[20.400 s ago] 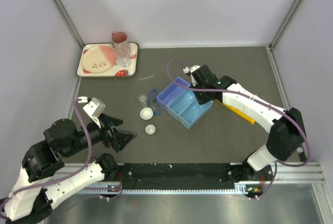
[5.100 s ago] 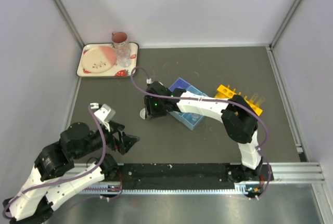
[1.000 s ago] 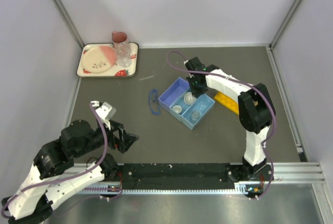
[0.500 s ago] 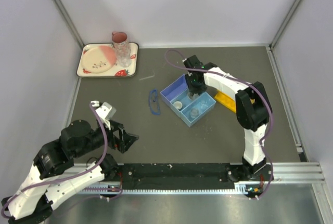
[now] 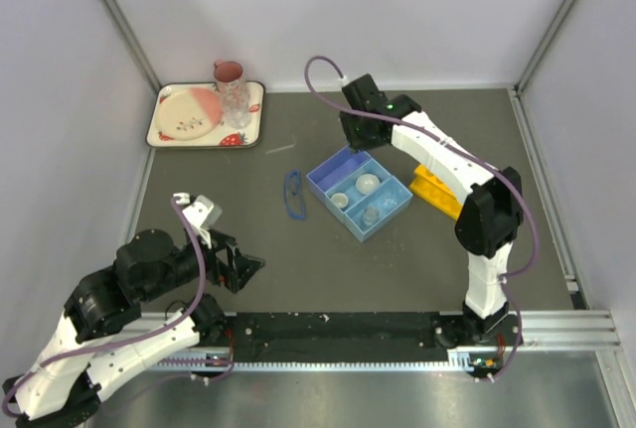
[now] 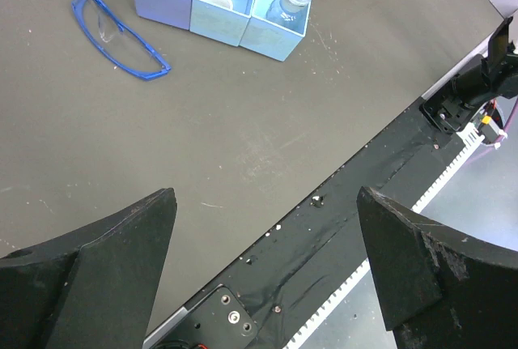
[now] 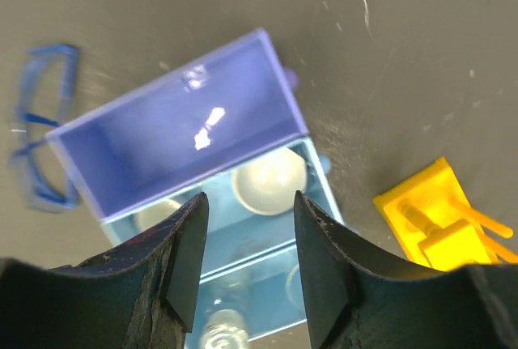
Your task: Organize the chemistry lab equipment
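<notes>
The blue divided tray [image 5: 331, 171] lies mid-table. Its middle compartment holds two small white dishes [image 5: 368, 184] [image 5: 341, 200]. The near compartment holds the small clear beaker [image 5: 370, 214]. The far compartment is bare. My right gripper [image 5: 358, 132] is open and empty, hovering just beyond the tray's far side. Its wrist view looks down on the tray [image 7: 178, 130], a dish [image 7: 271, 180] and the beaker [image 7: 227, 333]. Blue-rimmed goggles [image 5: 293, 195] lie left of the tray. The yellow rack [image 5: 435, 190] lies to its right. My left gripper [image 5: 243, 267] is open and empty near the front left.
A thin glass rod [image 5: 280, 149] lies on the table beyond the goggles. The cream strawberry tray [image 5: 253, 120] with plate, pink mug [image 5: 229, 73] and clear tumbler [image 5: 237, 102] sits at the back left. The black front rail [image 5: 338, 329] runs along the near edge.
My right gripper has lifted off the tray's middle compartment and drawn back toward the far side, open. The white dish stays in the tray. The left arm has moved lower.
</notes>
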Controlling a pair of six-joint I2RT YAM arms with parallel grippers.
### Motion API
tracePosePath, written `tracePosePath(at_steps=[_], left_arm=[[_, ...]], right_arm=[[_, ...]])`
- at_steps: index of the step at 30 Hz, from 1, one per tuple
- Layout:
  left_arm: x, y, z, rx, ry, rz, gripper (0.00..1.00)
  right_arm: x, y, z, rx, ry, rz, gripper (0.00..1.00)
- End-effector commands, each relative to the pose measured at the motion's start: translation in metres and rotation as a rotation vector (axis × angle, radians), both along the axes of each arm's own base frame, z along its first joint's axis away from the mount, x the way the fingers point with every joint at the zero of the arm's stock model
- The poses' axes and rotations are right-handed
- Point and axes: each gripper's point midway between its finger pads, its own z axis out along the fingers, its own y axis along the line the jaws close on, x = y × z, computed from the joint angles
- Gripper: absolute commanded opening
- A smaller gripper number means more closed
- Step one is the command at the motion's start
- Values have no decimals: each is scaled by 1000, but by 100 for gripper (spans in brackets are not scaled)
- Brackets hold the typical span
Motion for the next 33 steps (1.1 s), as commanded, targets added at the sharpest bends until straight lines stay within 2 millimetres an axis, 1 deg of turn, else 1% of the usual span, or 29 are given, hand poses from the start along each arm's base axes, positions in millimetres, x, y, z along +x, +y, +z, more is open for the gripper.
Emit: tracePosePath(at_steps=[1,2,3,4,5,6,8,9,10,11,13,14,16,17,19,20,21,22,23,24,25,26,27,28,29,30,31,32,33], left_arm=[[5,-6,12,-46,-25,3,99],[5,-7,12,-48,-25,1,99],[6,-7,12,-44,-23,6,99],[6,-7,12,-43,-22,9,99],[7,-7,11,-41,-20,11,99],[8,-8,10,-37,-16,14,99],[11,-7,7,-27,-15,32,99],[13,-6,5,-22,-12,42,99],[14,-6,5,-23,-13,50,99],[16,-5,5,-23,-16,64,99],[19,-5,5,-26,-14,80,99],[22,-4,6,-30,-22,96,99],[27,-6,4,-11,-19,108,99],[31,-6,5,-1,-25,122,99],[43,-9,-1,62,-25,145,99],[52,-15,-3,96,-30,141,99],[58,-18,-3,118,-37,148,99],[64,-22,-4,137,-41,149,99],[74,-31,-5,169,-37,153,99],[82,-34,-5,191,-44,159,99],[88,-39,-6,212,-47,158,99],[99,-47,-9,260,-44,152,99],[108,-52,-7,270,-54,159,99],[115,-57,-8,286,-50,150,99],[127,-65,-13,326,-43,137,99],[141,-65,-11,326,-46,156,99],[147,-73,-13,320,-36,123,99],[162,-77,-17,346,-29,114,99],[177,-72,-18,350,-23,137,99]], right_arm=[[-16,46,87,119,-150,100,47],[-16,57,102,163,-169,118,47],[-17,66,107,194,-170,120,47],[-16,78,102,207,-156,139,47],[-14,90,115,252,-172,158,47],[-13,98,117,268,-176,163,48],[-1,117,116,304,-176,178,48],[3,124,112,316,-169,176,48],[8,130,111,330,-173,177,48],[18,136,102,330,-175,161,49],[28,146,101,364,-195,145,52],[32,149,91,360,-191,132,53],[42,155,90,390,-216,106,53],[43,157,85,392,-214,103,53],[46,159,83,404,-219,98,54],[45,159,78,398,-213,100,54],[43,156,85,403,-223,97,54],[42,154,80,393,-219,95,54],[39,152,81,389,-221,97,54],[35,146,98,399,-249,101,54],[32,137,91,369,-246,91,54],[31,133,97,367,-268,89,55],[29,126,103,348,-289,92,55],[24,110,117,330,-326,69,55],[22,102,124,307,-351,72,55],[19,92,133,294,-375,66,56],[11,77,147,276,-410,47,56],[7,66,158,260,-437,49,57],[2,58,163,248,-452,43,57]])
